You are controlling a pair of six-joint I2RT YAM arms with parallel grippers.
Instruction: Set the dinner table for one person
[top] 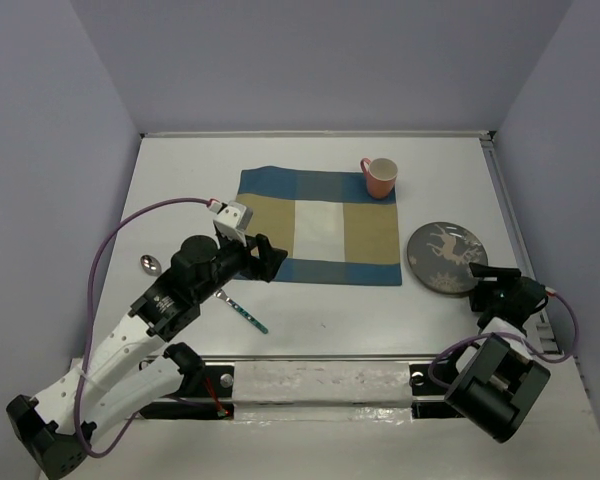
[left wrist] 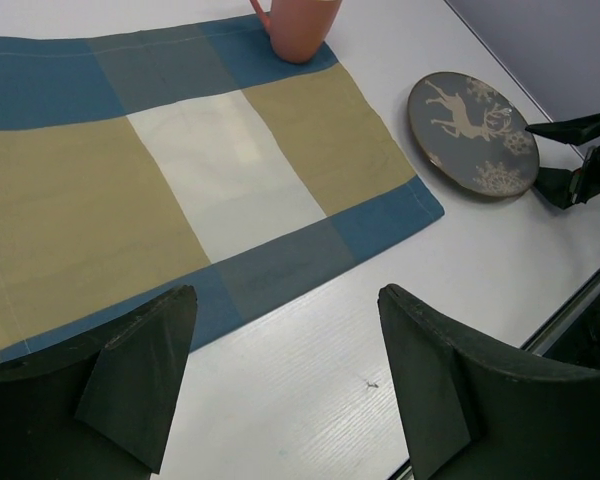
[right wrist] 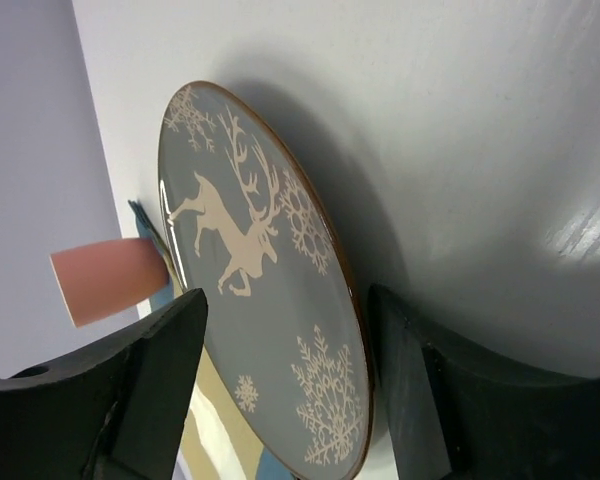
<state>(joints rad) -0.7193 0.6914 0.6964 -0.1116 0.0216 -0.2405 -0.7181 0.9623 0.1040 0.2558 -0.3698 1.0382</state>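
On the white dinner table (top: 180, 180) a pink cup (top: 380, 177) stands upright on the placemat (top: 320, 230), at its far right corner, with a reindeer plate (top: 445, 257) flat just right of the mat. The left gripper (left wrist: 280, 330) gapes wide over the mat's near left edge. The right gripper (right wrist: 285, 300) has its jaws wide astride the plate's near rim.

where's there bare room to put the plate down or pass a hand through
The placemat is bare in the middle; only the mug sits on its far right corner. Bare table also runs between its near edge and the rail, right of the green-handled utensil. Crowded: right jaws at the plate, left jaws over the mat's near left corner, spoon beside that arm.
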